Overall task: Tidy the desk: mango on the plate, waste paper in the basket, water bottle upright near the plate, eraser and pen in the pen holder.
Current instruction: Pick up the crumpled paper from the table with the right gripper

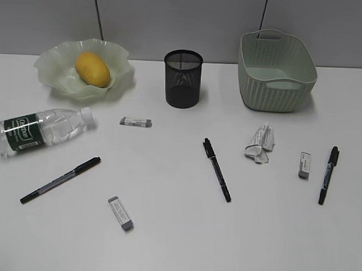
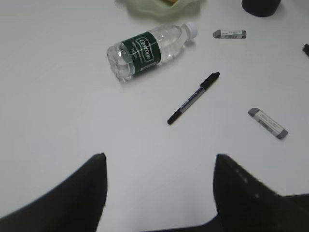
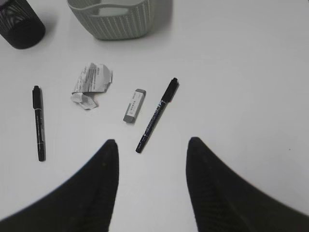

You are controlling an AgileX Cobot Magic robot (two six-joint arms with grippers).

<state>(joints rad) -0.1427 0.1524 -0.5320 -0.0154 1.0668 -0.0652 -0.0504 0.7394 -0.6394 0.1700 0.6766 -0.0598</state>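
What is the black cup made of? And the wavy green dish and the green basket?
The pen holder looks like black metal wire mesh: you can see through its tiny holes. The plate seems glass or glossy plastic, since light passes through its pale green ruffled rim. The basket looks like matte molded plastic, pressed into a woven pattern.

Water bottle (image 2: 145, 50) label: "Cestbon", possibly

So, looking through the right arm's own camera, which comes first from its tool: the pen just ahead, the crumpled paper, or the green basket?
In the right wrist view, from the open tool:
1. The pen, just ahead between the tips, leaning right.
2. The waste paper, farther out on the left.
3. The basket, farthest, at the top edge.
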